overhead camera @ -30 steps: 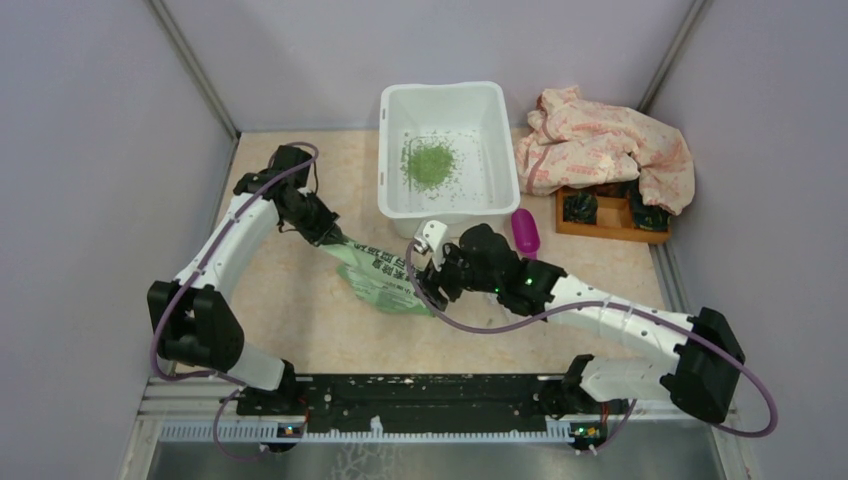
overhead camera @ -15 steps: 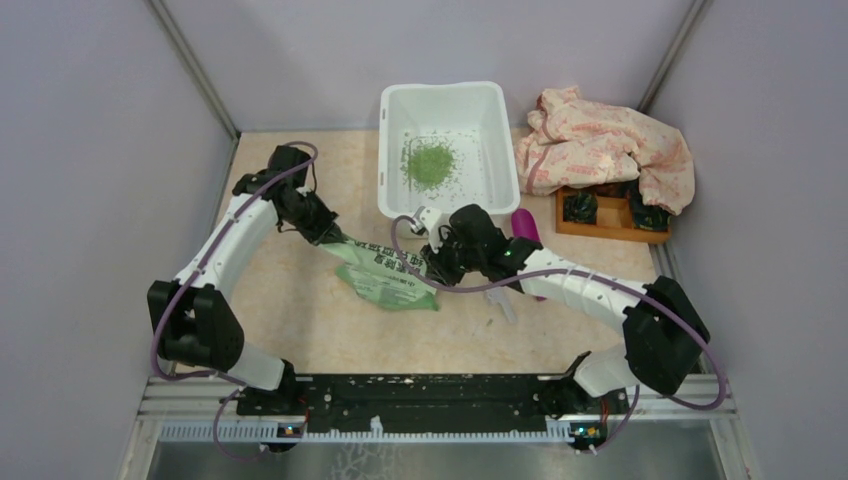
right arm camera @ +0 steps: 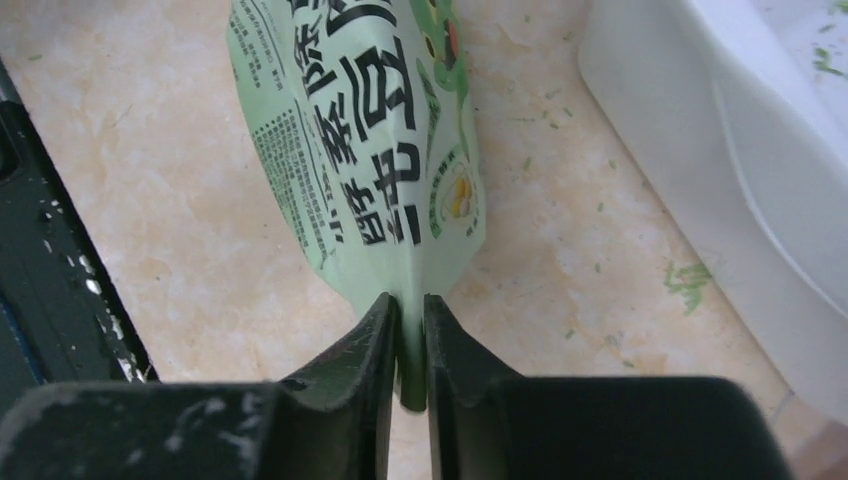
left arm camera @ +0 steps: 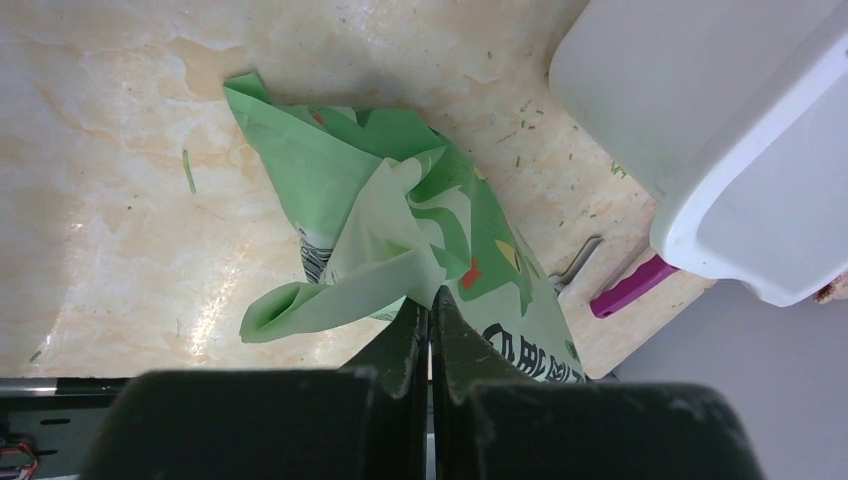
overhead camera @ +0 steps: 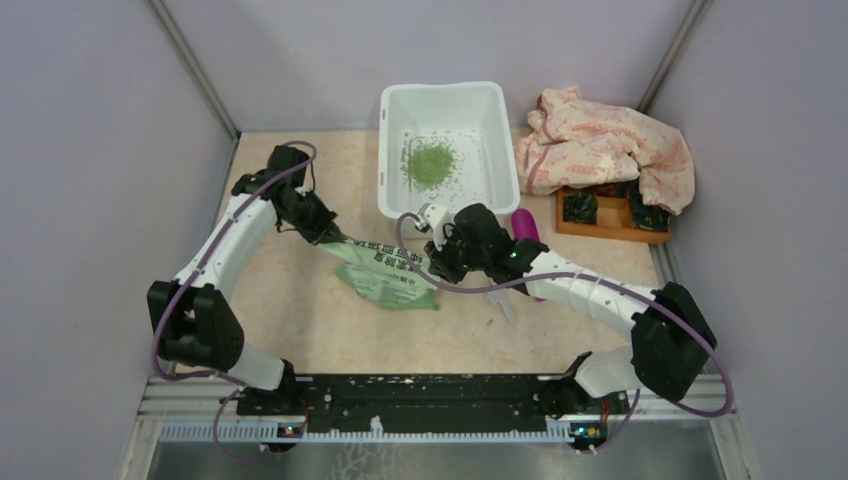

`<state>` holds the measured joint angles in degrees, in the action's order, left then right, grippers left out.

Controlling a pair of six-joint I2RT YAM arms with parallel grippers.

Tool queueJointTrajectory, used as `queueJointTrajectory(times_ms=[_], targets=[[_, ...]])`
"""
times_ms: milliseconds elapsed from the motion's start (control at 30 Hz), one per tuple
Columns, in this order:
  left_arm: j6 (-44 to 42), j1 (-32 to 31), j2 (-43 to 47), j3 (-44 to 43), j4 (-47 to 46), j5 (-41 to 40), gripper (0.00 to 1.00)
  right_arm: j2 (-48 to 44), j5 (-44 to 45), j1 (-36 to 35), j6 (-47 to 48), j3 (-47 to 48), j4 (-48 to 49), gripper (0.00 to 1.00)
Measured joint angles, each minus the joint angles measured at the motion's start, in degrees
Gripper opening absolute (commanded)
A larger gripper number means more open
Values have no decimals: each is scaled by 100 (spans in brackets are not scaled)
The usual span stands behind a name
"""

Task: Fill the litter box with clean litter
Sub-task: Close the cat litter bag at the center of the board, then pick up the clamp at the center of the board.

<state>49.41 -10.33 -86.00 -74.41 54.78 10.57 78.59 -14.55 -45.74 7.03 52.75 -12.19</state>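
The white litter box [overhead camera: 500,140] stands at the table's far middle with a small pile of green clean litter [overhead camera: 429,163] and scattered granules inside. A green-and-white printed bag [overhead camera: 385,272] hangs low in front of it between both arms. My left gripper [overhead camera: 333,236] is shut on the bag's crumpled open end [left arm camera: 400,250]. My right gripper [overhead camera: 434,262] is shut on the bag's flat sealed edge [right arm camera: 410,240]. The litter box wall shows in the left wrist view [left arm camera: 700,130] and the right wrist view [right arm camera: 720,130].
A magenta scoop [overhead camera: 524,231] lies right of the litter box's near corner. A patterned cloth [overhead camera: 605,150] drapes over a small wooden tray [overhead camera: 612,215] at the back right. Grey walls close in the left, back and right sides.
My right arm moved slightly forward and down at the bag's right end and shut on its edge. The left gripper kept its hold and stayed put.
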Motion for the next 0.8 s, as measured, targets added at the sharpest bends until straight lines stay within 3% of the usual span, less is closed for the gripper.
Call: queueJointTrajectory(times_ms=[200,400,633,800], targets=[[-17,11,7,2,2,-7,0,-1075,807,7,-404,-280,-24,43],[-39,11,81,111,-76,0,0,-1888,2111,11,-1084,-328,-503,46],[-125,48,417,562,-487,125,0,-1008,2896,105,-1895,-649,-1263,49],[-258,48,719,916,-901,297,0,-334,3128,203,-2142,-820,-1580,60]])
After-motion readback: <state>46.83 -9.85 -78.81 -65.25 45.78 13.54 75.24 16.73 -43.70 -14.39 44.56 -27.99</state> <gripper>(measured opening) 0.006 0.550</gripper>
